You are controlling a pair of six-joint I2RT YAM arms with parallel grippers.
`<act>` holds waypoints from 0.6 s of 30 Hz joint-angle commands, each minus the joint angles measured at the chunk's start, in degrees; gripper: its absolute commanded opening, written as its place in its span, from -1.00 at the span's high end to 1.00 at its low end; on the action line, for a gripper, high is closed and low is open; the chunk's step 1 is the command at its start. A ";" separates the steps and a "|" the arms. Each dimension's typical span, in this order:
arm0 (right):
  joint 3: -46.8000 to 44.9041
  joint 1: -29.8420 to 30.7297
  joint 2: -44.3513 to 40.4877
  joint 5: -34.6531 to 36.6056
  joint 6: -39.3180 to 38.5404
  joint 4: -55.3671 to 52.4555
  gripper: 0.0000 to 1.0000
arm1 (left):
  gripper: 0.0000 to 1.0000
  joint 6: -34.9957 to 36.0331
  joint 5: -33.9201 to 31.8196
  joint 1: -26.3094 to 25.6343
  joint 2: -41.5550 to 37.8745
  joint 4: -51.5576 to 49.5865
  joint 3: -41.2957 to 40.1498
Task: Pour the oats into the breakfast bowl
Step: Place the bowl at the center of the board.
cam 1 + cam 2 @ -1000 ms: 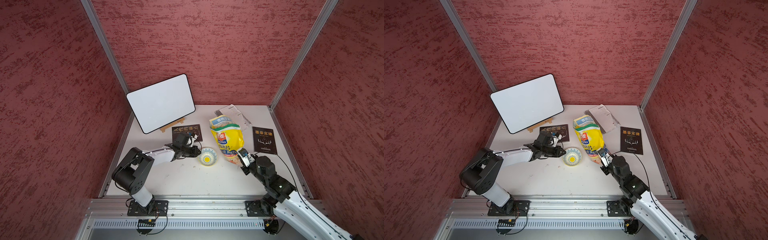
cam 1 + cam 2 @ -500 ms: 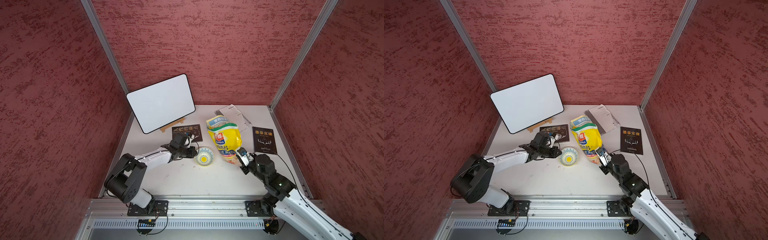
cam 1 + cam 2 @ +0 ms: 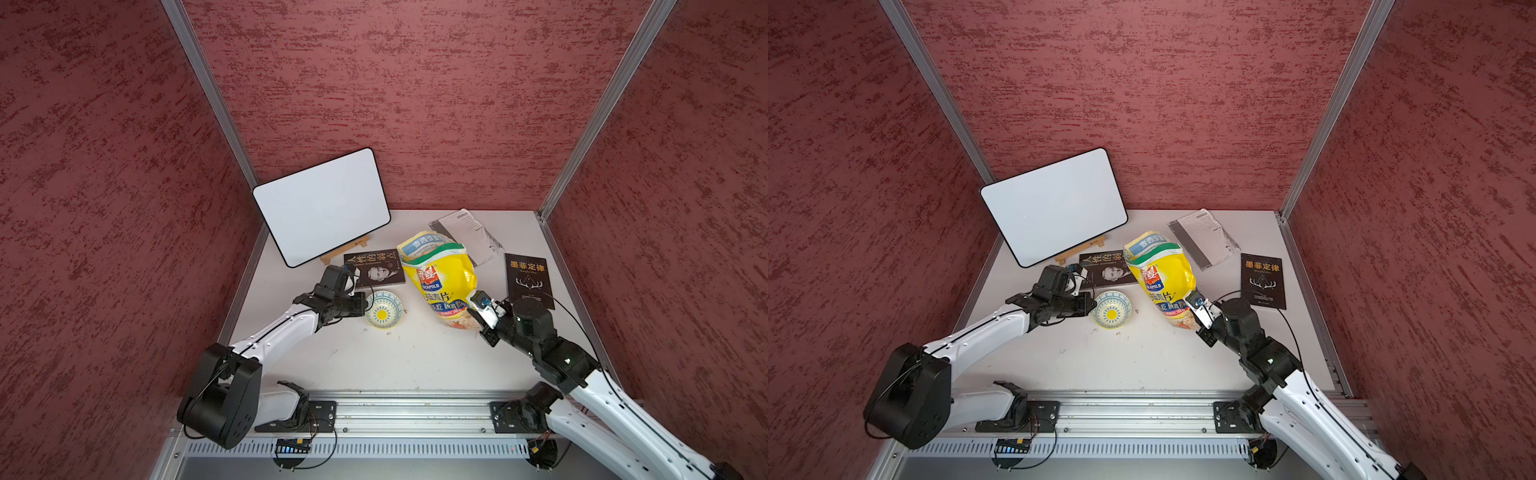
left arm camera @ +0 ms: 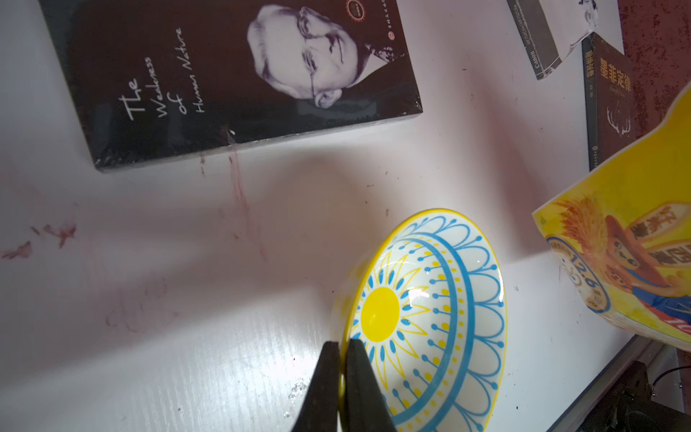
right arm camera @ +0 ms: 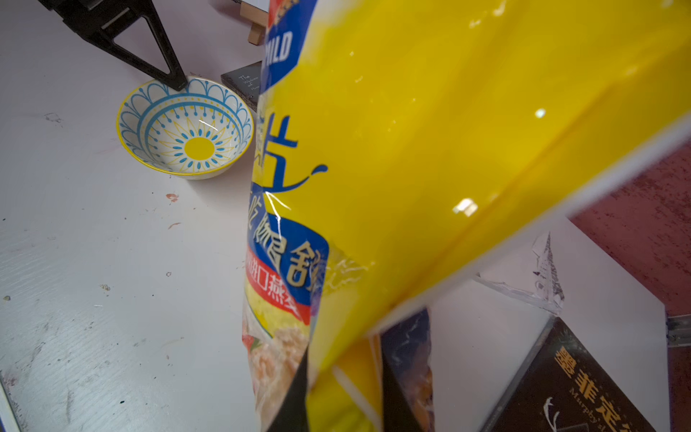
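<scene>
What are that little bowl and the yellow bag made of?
Bowl: looks like glazed ceramic. It has a hard, glossy surface with sharp highlights over a painted blue and yellow pattern.
Bag: probably thin, shiny plastic film. It creases and crumples near the top and glints in the light.

bench point(image 3: 395, 361): white top with reddish smears point(image 4: 60, 232) and small specks, red textured walls point(image 3: 415, 104) on three sides, aluminium rail point(image 3: 415, 409) along the front edge. Back-left corner: blank whiteboard point(image 3: 322, 205) tilted back on a small wooden easel point(image 3: 345, 255); just in front of it a black shrink-wrapped portrait book point(image 3: 378, 269) lies flat, titled "The Weakness of Human Nature". Near the back edge, right of centre, a grey-spined manual point(image 3: 467, 232) in torn clear wrap lies flat, "Canon" on its spine; just beside it, by the right edge, a black antler book point(image 3: 528, 282) with gold Chinese title, also flat.
</scene>
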 commanded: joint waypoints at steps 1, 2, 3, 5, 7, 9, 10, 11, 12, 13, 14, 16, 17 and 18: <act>6.27 -1.82 -0.11 -5.51 -0.94 9.21 1.00 | 1.00 0.90 0.37 0.93 -1.94 -0.10 -1.04; 6.88 -2.61 0.66 -6.93 -1.00 8.81 1.00 | 1.00 0.83 0.88 1.01 -1.93 0.03 -1.24; 7.60 -3.45 1.63 -8.60 -1.08 8.07 1.00 | 1.00 0.75 1.22 1.06 -1.69 0.19 -1.47; 9.31 -5.23 3.52 -11.95 -1.71 6.08 1.00 | 1.00 0.60 1.63 1.13 -1.23 0.53 -2.12; 11.53 -6.82 5.56 -14.81 -2.37 3.96 1.00 | 1.00 0.33 1.30 1.23 -1.21 1.32 -2.98; 14.28 -8.31 7.41 -16.67 -2.85 1.42 1.00 | 0.92 0.13 0.79 1.37 -1.76 2.21 -3.89; 15.72 -8.82 8.16 -17.47 -3.03 -0.08 1.00 | 0.86 -0.02 0.75 1.45 -1.97 2.69 -4.31; 17.24 -9.00 8.69 -18.06 -3.33 -1.50 1.00 | 0.79 -0.28 0.92 1.51 -2.22 3.60 -4.81; 18.59 -9.07 9.29 -18.50 -3.86 -2.91 1.00 | 0.75 -0.66 1.18 1.50 -2.29 4.55 -5.33; 19.64 -9.15 9.71 -18.79 -4.29 -4.34 1.00 | 0.69 -0.88 1.40 1.46 -2.18 5.18 -5.72; 20.58 -9.13 10.17 -19.02 -5.09 -6.05 1.00 | 0.65 -0.95 1.53 1.46 -2.09 5.79 -6.04; 21.98 -9.11 10.93 -19.11 -6.52 -8.99 1.00 | 0.56 -0.98 1.77 1.57 -1.97 6.50 -6.49; 22.44 -9.15 11.34 -19.30 -7.18 -10.30 1.00 | 0.51 -0.87 1.87 1.74 -2.06 6.46 -6.59; 22.94 -9.12 11.62 -19.46 -7.74 -11.28 1.00 | 0.46 -0.74 1.82 1.89 -2.35 6.45 -6.62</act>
